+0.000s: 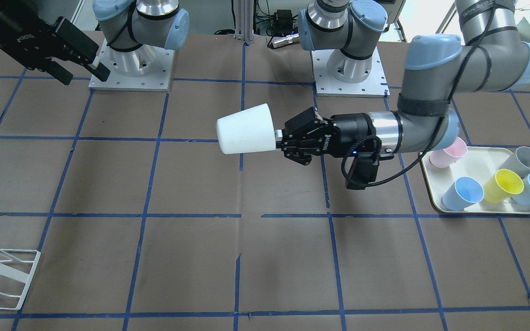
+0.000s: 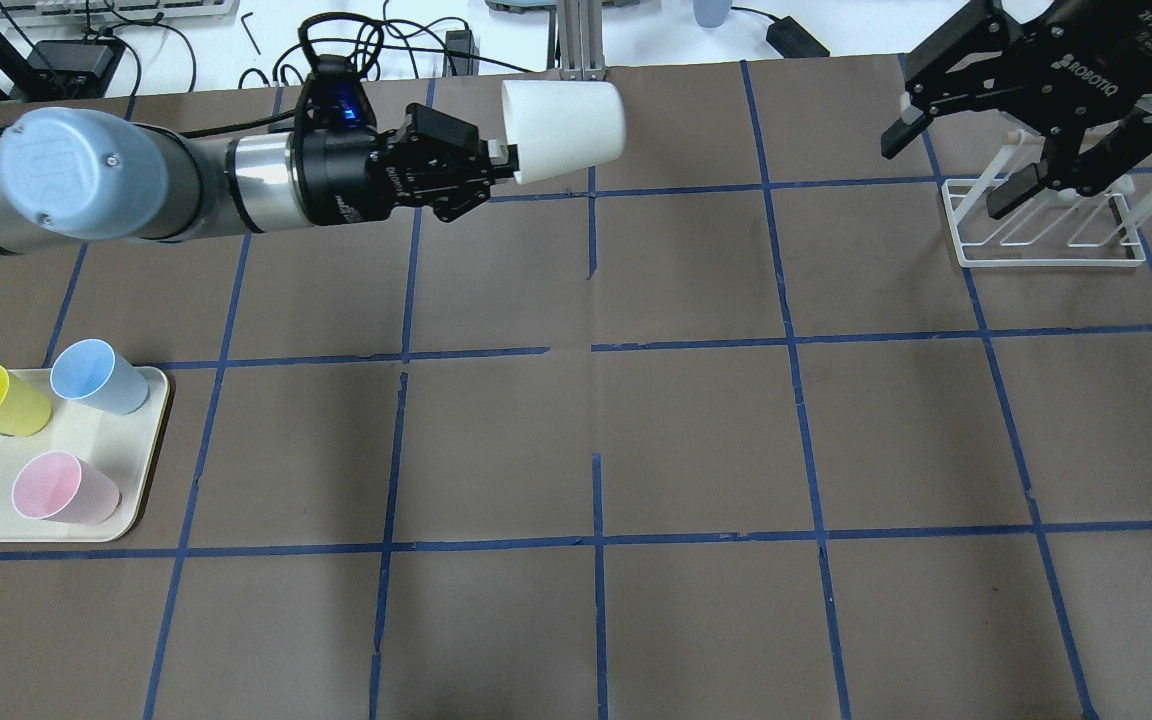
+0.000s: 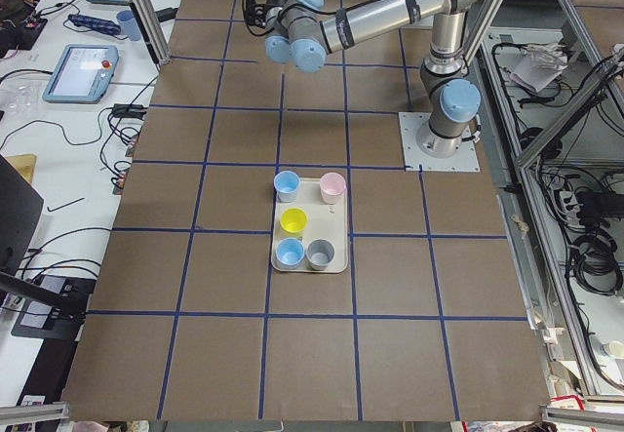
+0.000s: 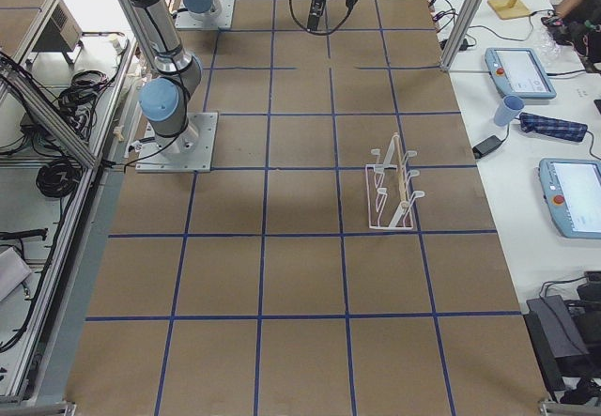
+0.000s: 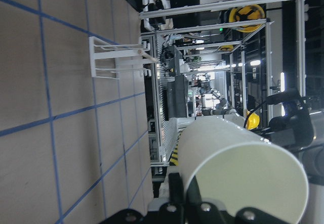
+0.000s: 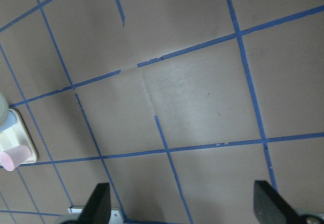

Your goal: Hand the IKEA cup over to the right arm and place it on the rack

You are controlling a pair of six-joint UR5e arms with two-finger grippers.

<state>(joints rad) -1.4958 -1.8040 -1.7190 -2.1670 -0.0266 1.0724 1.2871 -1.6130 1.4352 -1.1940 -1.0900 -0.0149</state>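
The IKEA cup (image 1: pixel 245 128) is pale cream-white and lies horizontal in the air, rim toward my left gripper (image 1: pixel 276 135). That gripper is shut on the cup's rim above the table's middle. Both show in the overhead view, the cup (image 2: pixel 564 120) and the left gripper (image 2: pixel 511 160), and the cup fills the lower right of the left wrist view (image 5: pixel 243 168). My right gripper (image 2: pixel 946 170) is open and empty, raised above the table, away from the white wire rack (image 2: pixel 1041 225). It hangs at the top left in the front view (image 1: pixel 83 73), well apart from the cup. The rack also stands at the front view's lower left (image 1: pixel 2 271).
A cream tray (image 1: pixel 486 161) on my left side holds a yellow cup (image 1: pixel 504 184), a pink cup (image 1: pixel 449 154), two blue cups and a grey one. The tray also shows in the overhead view (image 2: pixel 126 440). Brown table has blue tape grid lines.
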